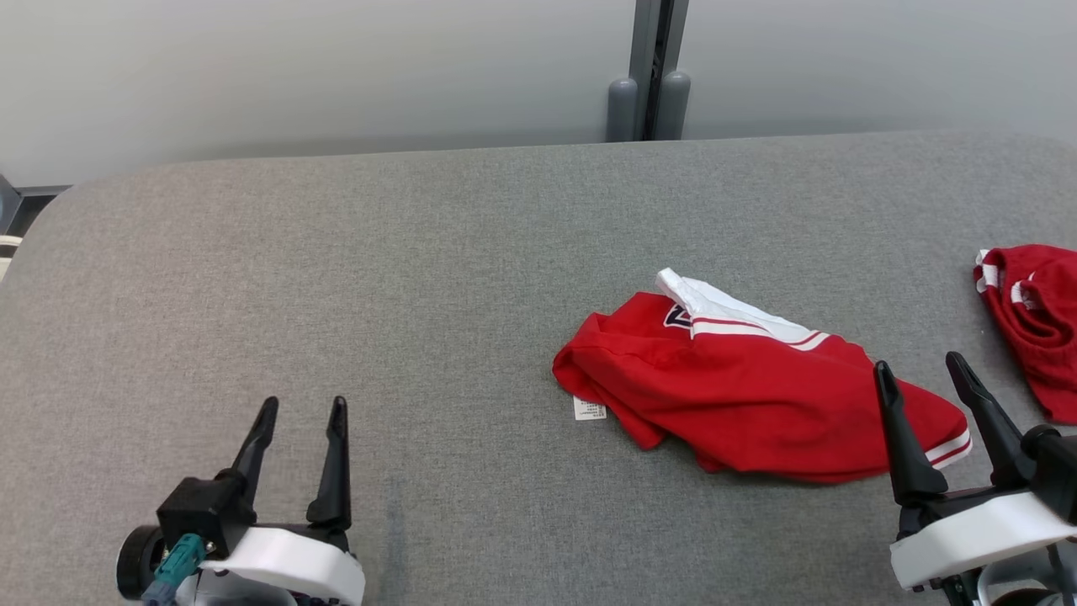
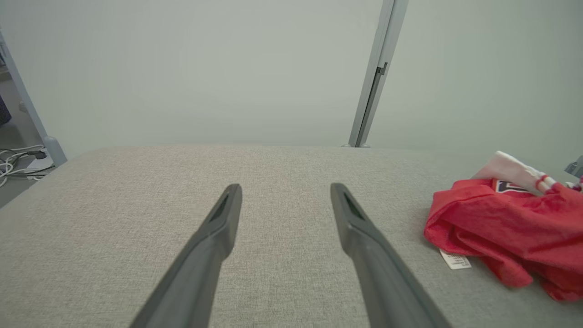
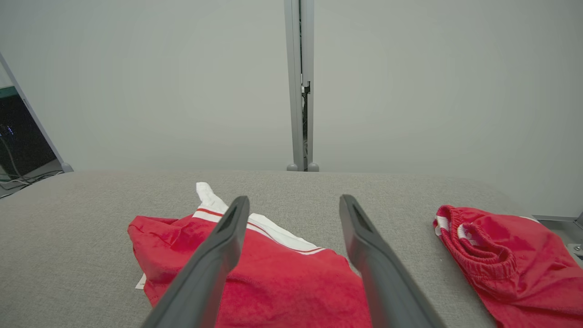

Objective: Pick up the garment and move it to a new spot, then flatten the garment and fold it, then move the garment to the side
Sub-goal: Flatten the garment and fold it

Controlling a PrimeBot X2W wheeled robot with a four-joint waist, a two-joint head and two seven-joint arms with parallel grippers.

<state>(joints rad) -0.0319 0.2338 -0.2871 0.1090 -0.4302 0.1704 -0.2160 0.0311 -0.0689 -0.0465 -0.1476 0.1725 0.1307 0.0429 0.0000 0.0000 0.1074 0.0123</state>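
Observation:
The garment point(image 1: 740, 391) is a red top with white striped trim, lying crumpled right of centre on the grey table point(image 1: 421, 278), a small white label at its near-left edge. It also appears at the right of the left wrist view point(image 2: 505, 232) and under the fingers in the right wrist view point(image 3: 273, 278). My right gripper point(image 1: 920, 369) stands open just above the garment's right end, nothing between its fingers. My left gripper point(image 1: 303, 410) is open over bare table at the lower left, well away from the cloth.
A second red piece of clothing point(image 1: 1039, 324) with white trim and an elastic band lies at the table's right edge, also in the right wrist view point(image 3: 501, 264). A grey wall with a vertical post point(image 1: 652, 67) runs behind the table. Cables point(image 2: 18, 159) lie on the floor off the left end.

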